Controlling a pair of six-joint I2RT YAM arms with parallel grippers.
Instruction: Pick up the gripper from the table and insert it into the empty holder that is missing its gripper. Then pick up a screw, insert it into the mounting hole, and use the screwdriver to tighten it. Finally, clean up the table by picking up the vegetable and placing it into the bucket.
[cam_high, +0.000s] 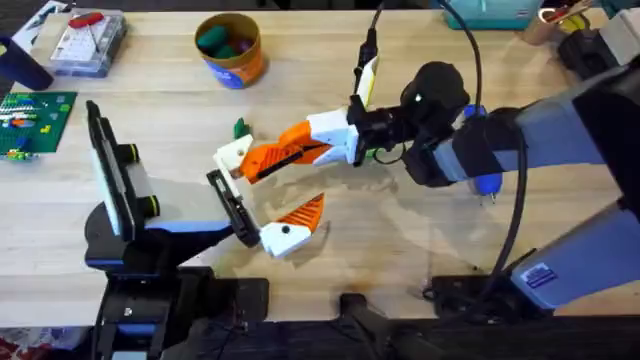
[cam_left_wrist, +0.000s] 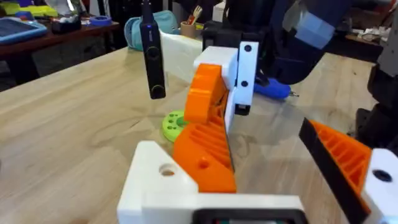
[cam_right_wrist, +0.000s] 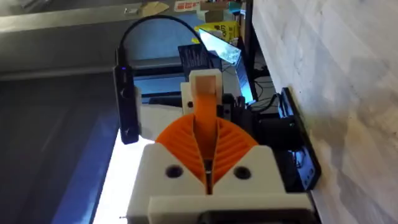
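R fingers (cam_high: 262, 165) closed on the gripper (cam_high: 234, 153), centre of frame, just above the holder (cam_high: 228, 205) tip, not seated yet. L fingers: can't tell. Screw, tightening, cleanup all pending. Bucket (cam_high: 230, 49) upper centre on surface (cam_high: 400, 260), already some contents.

The right end effector (cam_right_wrist: 208, 168) pinches the gripper (cam_right_wrist: 204, 102) between its orange ribbed pads (cam_right_wrist: 180, 140).
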